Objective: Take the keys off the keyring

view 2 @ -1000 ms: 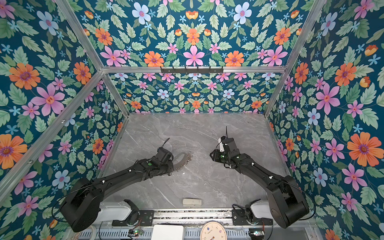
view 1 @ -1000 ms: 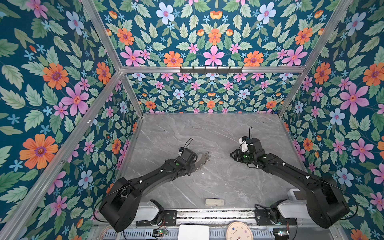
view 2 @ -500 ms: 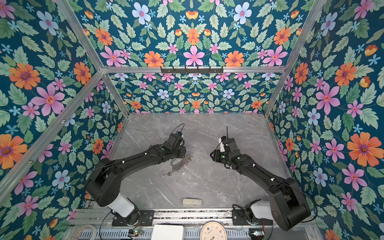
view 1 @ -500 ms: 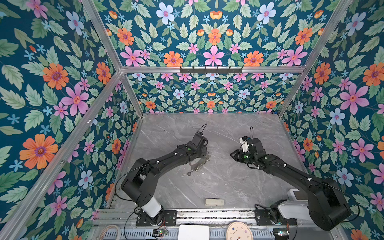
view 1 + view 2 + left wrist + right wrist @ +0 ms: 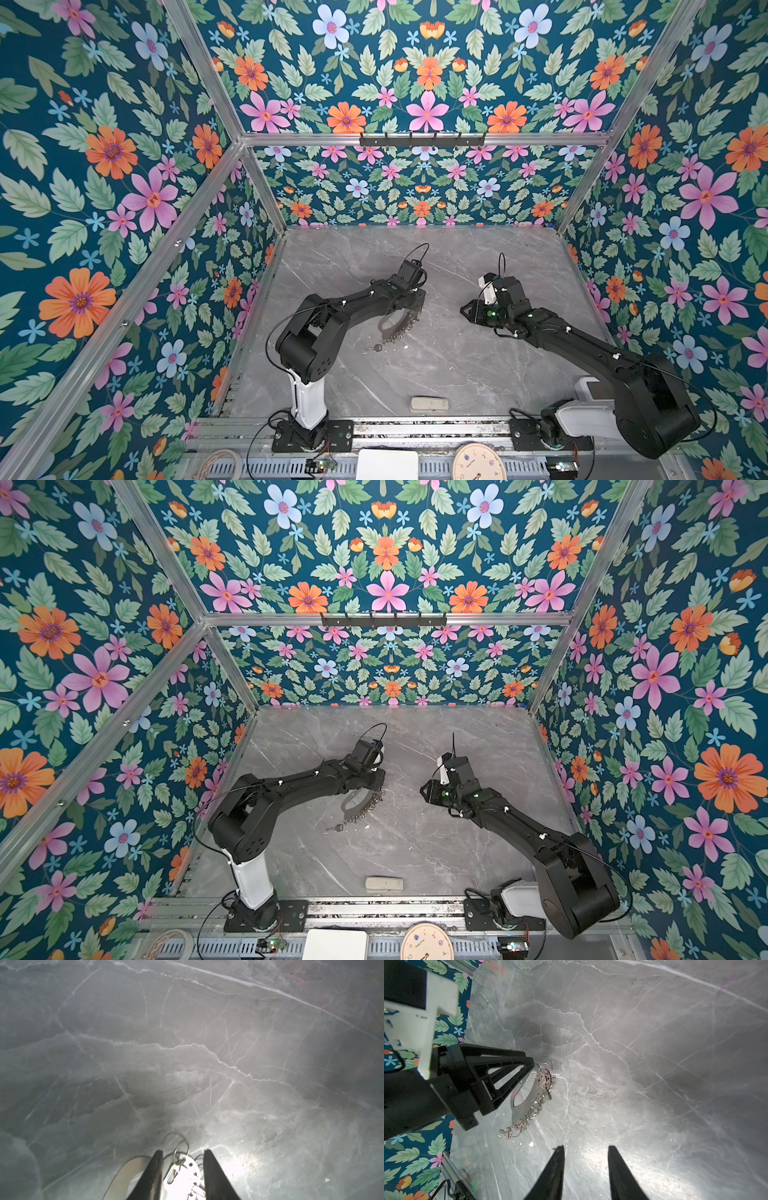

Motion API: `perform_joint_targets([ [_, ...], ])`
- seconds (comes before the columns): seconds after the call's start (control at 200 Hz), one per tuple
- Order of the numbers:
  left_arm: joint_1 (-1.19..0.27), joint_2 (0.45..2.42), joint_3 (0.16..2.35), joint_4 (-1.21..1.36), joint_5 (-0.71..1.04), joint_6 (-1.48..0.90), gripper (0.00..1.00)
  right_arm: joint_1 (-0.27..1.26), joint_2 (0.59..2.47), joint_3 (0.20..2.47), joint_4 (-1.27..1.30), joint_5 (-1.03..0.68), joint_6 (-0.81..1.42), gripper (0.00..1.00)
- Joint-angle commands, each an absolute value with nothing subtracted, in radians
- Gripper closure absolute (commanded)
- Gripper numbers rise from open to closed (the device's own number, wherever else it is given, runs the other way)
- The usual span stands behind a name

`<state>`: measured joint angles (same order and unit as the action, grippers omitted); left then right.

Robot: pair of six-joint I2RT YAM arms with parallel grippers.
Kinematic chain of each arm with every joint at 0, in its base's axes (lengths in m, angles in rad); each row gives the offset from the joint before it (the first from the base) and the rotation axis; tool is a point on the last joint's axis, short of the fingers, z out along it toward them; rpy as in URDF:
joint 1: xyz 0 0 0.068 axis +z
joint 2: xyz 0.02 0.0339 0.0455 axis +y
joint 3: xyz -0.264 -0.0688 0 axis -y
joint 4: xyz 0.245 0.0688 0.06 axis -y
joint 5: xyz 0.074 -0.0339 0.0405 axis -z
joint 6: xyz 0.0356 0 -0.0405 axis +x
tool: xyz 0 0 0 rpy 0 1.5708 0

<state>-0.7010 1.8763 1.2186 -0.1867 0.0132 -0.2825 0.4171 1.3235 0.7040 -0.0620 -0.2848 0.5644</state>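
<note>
Your left pincer (image 5: 417, 300) is down at the desk (image 5: 478, 374), a bit toward 9 o'clock of centre in both top views. Its tip sits at one end of the keyring (image 5: 515, 1114): flat grey cuff loop, chain running along it, small ring (image 5: 545, 1067) right at the tip. From there the cuff and chain trail toward 7 o'clock on the desk.

Left wrist view: the jaws stand partly apart, straddling one of the keys (image 5: 182, 1172), which is washed out by glare, plus the ring. The cuff strip runs out past one finger (image 5: 155, 1167). Clamped or only around it, cannot tell.

The other key (image 5: 371, 348) lies at the far end of the chain, at 7 o'clock. Both look attached, but they're too small to be sure.

Your right pincer (image 5: 584, 1148) hangs at 3 o'clock of the left one, well apart, tips aimed at 9 o'clock. Its jaws are open with nothing between them and bare desk beneath.

A pale beige block (image 5: 429, 404) lies near the desk's 6 o'clock edge, well apart from the keyring.
</note>
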Motion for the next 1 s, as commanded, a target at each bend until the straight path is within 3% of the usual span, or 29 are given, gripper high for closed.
perform_joint_targets([
  [0.0, -0.702, 1.904, 1.242, -0.217, 0.024, -0.252, 0.66, 0.419, 1.325, 0.707, -0.062, -0.278, 0.551, 0.63],
  [0.995, -0.689, 1.962, 1.252, -0.227, 0.054, -0.259, 0.81, 0.419, 1.335, 0.709, -0.058, -0.273, 0.551, 0.64],
])
